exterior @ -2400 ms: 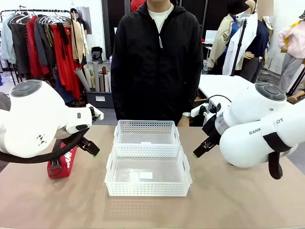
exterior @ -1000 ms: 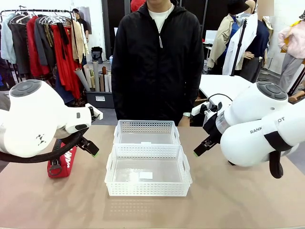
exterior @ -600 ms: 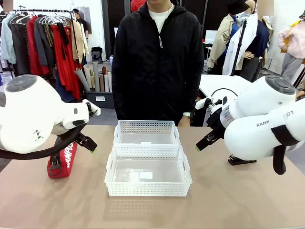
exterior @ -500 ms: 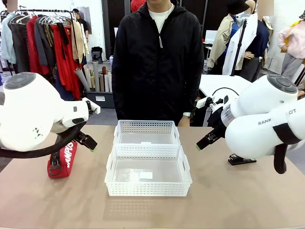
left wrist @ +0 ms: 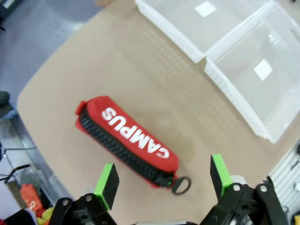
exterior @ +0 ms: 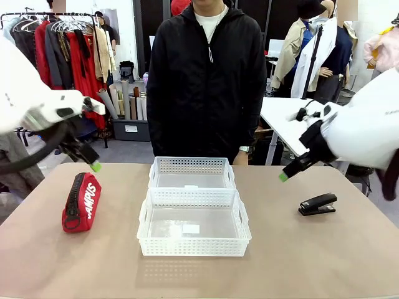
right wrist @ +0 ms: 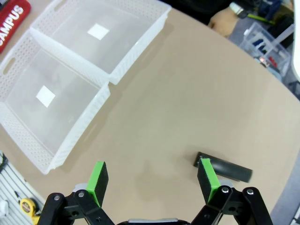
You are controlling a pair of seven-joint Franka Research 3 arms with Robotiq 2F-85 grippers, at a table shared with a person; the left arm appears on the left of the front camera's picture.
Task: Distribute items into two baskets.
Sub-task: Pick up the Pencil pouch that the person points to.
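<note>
Front view, from left to right: my left gripper hangs in the air up and to the left of the near basket, over the far end of the red pouch. The pouch lies flat on the tan table, well to the left of the near basket, its white CAMPUS lettering facing up and its black zipper along its left edge. The near basket is a shallow white tray with lattice sides and a small white sticker on its floor. The far basket, a matching tray, sits directly behind the near basket, wall against wall. A person in a black jacket stands beyond the near basket at the far edge of the table. My right gripper hangs in the air up and to the right of the near basket. The small black stapler lies on the table well to the right of the near basket. Left wrist view: my green pads stand wide apart above the pouch and touch nothing. Right wrist view: the jaws are spread wide and hold nothing, with the stapler just beyond one pad and partly hidden by it.
</note>
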